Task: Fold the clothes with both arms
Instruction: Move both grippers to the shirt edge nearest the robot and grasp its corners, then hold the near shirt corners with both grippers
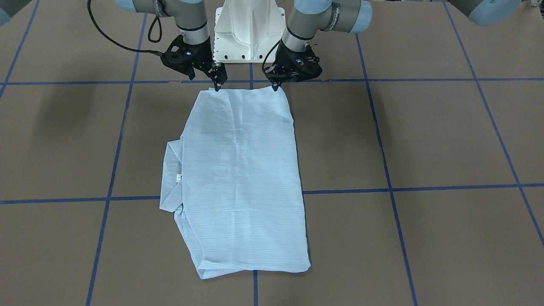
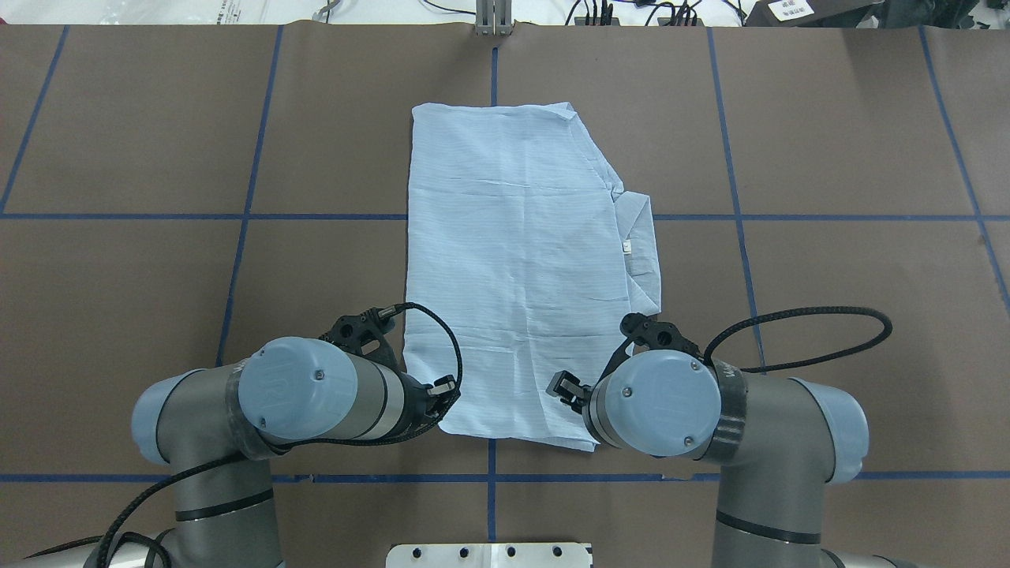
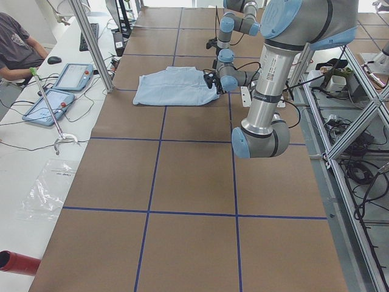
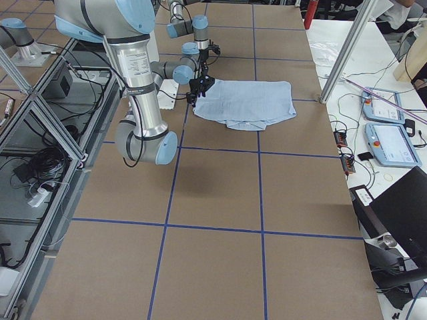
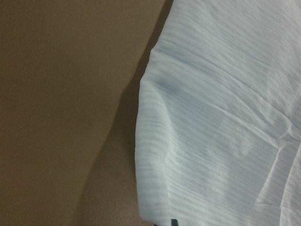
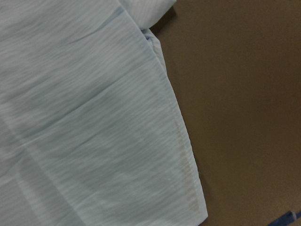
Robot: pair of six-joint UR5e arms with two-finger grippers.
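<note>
Left tool [image 1: 275,86] pinching shirt [image 1: 242,170] corner, right tool [image 1: 217,85] open above other corner, shirt flat beyond.

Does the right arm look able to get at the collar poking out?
Probably yes. The collar lies uncovered on the edge of the shirt nearest the right gripper, with nothing between them; the left gripper sits at the other near corner, out of the way.

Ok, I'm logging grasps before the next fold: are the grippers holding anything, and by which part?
Only the left one holds the striped shirt: the left gripper appears to pinch one corner of its edge nearest the robot; the right gripper is open and empty.
</note>
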